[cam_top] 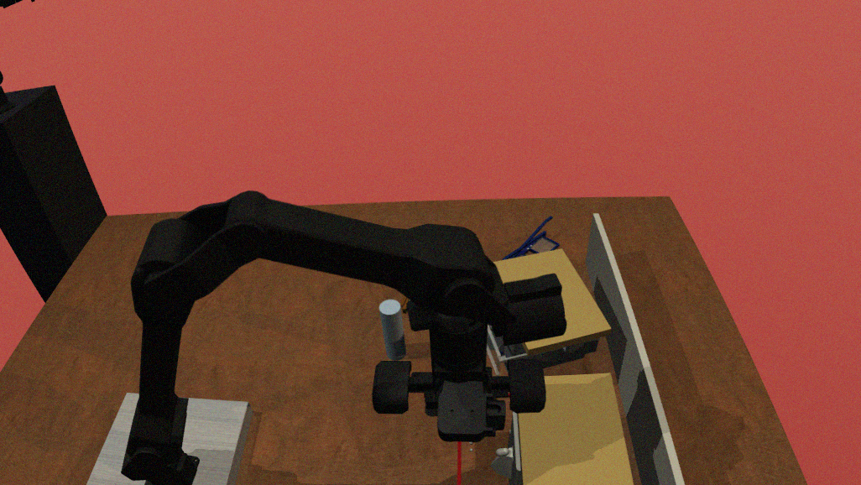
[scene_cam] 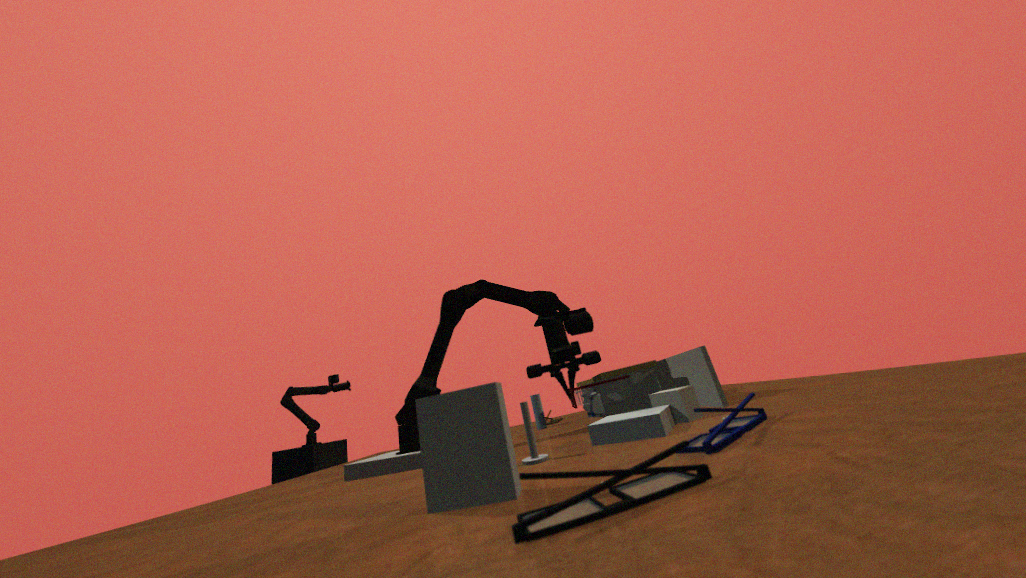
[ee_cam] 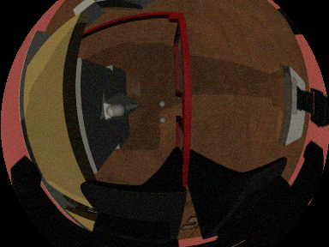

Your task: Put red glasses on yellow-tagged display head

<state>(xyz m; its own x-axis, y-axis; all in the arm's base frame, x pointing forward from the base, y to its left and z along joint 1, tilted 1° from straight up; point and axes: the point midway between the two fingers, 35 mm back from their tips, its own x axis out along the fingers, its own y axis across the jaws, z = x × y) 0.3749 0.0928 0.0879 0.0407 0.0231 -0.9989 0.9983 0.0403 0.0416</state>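
My gripper (scene_cam: 574, 403) (ee_cam: 180, 152) is shut on one end of the red glasses (cam_top: 459, 462) (scene_cam: 608, 384) (ee_cam: 187, 90). They are held up off the table, their front before the near head's face. One temple reaches toward the head side; the other is mostly hidden by the fingers. The near head (cam_top: 572, 427) (ee_cam: 47, 111) has a flat gold top and dark face, with its nose (cam_top: 503, 451) (ee_cam: 115, 110) pointing to the glasses; there is a gap between them. The other gold-topped head (cam_top: 572, 283) stands beside it, partly behind the arm. I cannot make out the yellow tag.
A tall pale panel (cam_top: 632, 337) (scene_cam: 695, 374) stands behind the heads. A light blue post (cam_top: 393, 331) stands near the gripper. Blue glasses (cam_top: 524, 247) (scene_cam: 753, 416), black glasses (scene_cam: 656, 483), a grey block (scene_cam: 466, 448) and white blocks (scene_cam: 631, 425) are also there.
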